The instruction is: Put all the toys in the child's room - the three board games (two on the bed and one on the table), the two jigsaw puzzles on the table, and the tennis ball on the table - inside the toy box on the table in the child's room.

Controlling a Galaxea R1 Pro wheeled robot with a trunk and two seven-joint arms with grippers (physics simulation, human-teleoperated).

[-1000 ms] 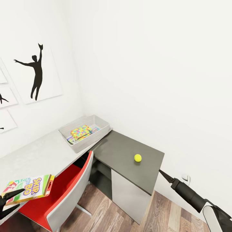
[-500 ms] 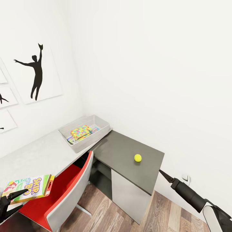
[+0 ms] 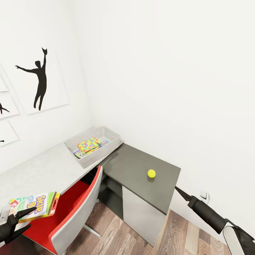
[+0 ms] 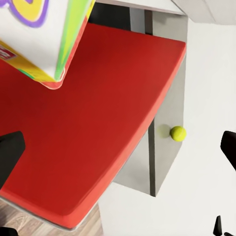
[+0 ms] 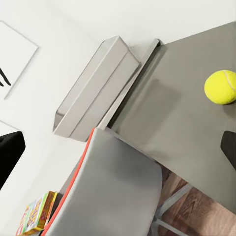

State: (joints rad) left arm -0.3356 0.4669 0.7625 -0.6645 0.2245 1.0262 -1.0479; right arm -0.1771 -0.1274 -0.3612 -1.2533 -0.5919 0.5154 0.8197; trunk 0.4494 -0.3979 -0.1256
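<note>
Nearest the red-seated chair (image 3: 76, 209), the left claw (image 3: 17, 221) hangs released, fingers spread, just short of the Skip-Bo box (image 3: 33, 204), which lies on the white surface (image 3: 46, 170) overhanging the chair's seat. Beyond the chair, the toy box (image 3: 94, 145) holds a jigsaw puzzle (image 3: 89, 145) atop what seem to be other flat boxes. The tennis ball (image 3: 151, 173) sits on the dark section right of the chair; the right claw (image 3: 178, 191) points at it, wide open.
</note>
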